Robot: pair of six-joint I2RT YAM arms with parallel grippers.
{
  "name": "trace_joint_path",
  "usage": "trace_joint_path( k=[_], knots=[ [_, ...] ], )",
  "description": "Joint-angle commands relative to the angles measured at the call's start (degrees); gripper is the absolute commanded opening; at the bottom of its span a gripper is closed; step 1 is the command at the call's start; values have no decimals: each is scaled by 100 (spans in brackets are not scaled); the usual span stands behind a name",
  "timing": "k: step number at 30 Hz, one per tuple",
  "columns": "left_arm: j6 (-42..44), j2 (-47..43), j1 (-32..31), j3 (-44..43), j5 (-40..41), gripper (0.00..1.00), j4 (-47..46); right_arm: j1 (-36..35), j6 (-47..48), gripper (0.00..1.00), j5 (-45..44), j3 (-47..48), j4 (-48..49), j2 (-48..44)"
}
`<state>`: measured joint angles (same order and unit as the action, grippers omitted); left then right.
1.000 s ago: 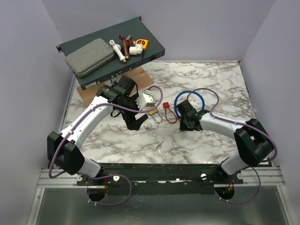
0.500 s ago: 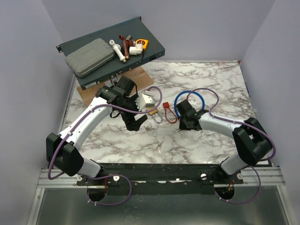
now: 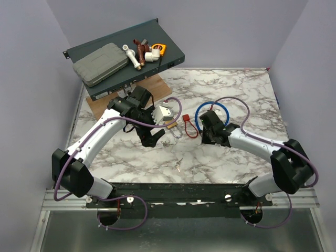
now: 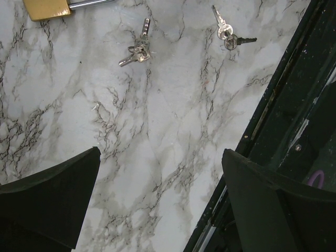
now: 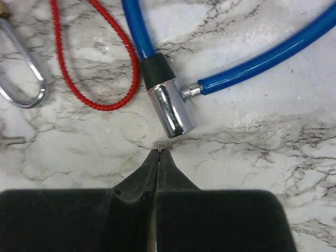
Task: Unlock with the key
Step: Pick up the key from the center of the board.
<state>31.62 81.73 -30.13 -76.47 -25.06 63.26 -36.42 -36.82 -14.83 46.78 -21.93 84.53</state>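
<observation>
White-and-grey marbled tabletop (image 3: 236,89) fills the space between lilac walls. On it the right pincer (image 5: 159,149) has its two dark fingers pressed together to a fine point, and a tiny grey speck shows at the very tip, too small to tell what it is. That tip sits just short of the chrome barrel (image 5: 170,110) of a blue cable lock (image 5: 252,63). A red cord loop (image 5: 105,107) lies just to the barrel's left, and beyond it is a silver shackle (image 5: 43,86). Seen from above, the right pincer (image 3: 206,140) points down at the marble near the blue loop. The left pincer (image 4: 163,199) is spread wide and holds nothing, hovering over bare marble. Ahead of it lie the small keys (image 4: 137,50), close to the brass padlock (image 4: 47,8), and a second set of keys (image 4: 226,31) lies nearer the tabletop's front edge. Both sets rest flat on the marble, apart from either pincer. From above, the left pincer (image 3: 150,139) hangs just beside the padlock. A dark tray (image 3: 173,52) at the back left carries a grey case (image 3: 100,64).
</observation>
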Motion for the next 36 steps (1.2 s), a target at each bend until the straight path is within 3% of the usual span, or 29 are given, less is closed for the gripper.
trace_joint_path(
  k=[1, 9, 18, 25, 36],
  knots=[
    [-25, -83, -28, -92, -69, 99, 46, -39, 325, 1, 252, -31, 179, -530],
    [-159, 32, -33, -351, -355, 98, 19, -40, 698, 1, 1375, 91, 446, -1160],
    [-367, 297, -35, -992, -1317, 99, -311, -40, 1008, 1, 3146, 1197, 399, -1262],
    [-467, -295, -61, -466, -2066, 99, -1381, -40, 800, 1, 4110, 1764, 598, -1241],
    [-173, -74, -61, -761, -2829, 94, -1387, -40, 325, 1, 5113, 1864, 1334, -1228]
  ],
)
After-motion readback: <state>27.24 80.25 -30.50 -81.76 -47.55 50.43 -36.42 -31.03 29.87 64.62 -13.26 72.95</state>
